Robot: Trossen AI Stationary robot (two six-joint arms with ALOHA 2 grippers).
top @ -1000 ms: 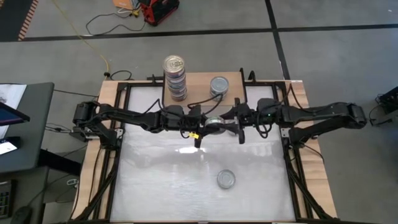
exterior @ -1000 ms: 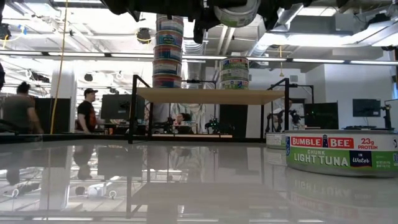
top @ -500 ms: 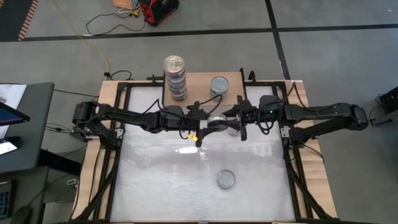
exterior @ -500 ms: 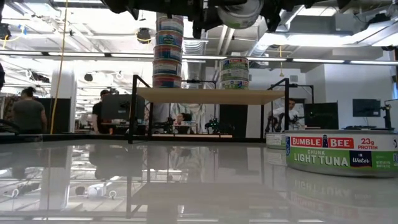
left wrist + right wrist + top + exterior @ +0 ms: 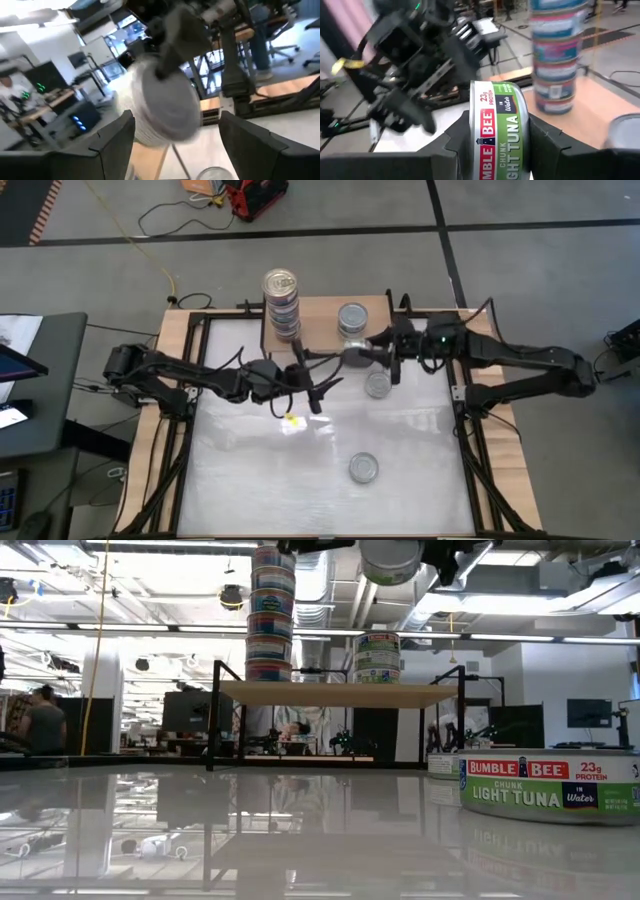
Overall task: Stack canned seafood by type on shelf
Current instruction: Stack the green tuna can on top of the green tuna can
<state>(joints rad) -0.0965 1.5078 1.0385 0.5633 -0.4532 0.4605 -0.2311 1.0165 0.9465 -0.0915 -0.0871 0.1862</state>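
Your right gripper (image 5: pixel 495 145) has its jaws clamped on a tuna can (image 5: pixel 496 131) with a green label, gripped by its flat faces and held on edge in the air by the front edge of the shelf (image 5: pixel 322 317). Your left gripper (image 5: pixel 318 392) is above the table (image 5: pixel 250 470) just in front of the shelf, jaws spread wide with nothing between them. On the shelf you have a tall stack of cans (image 5: pixel 282 302) on the left and a shorter stack (image 5: pixel 352 318) beside it. Two more cans lie flat on the table: one (image 5: pixel 377 384) near the shelf, another (image 5: pixel 364 469) well out toward the front.
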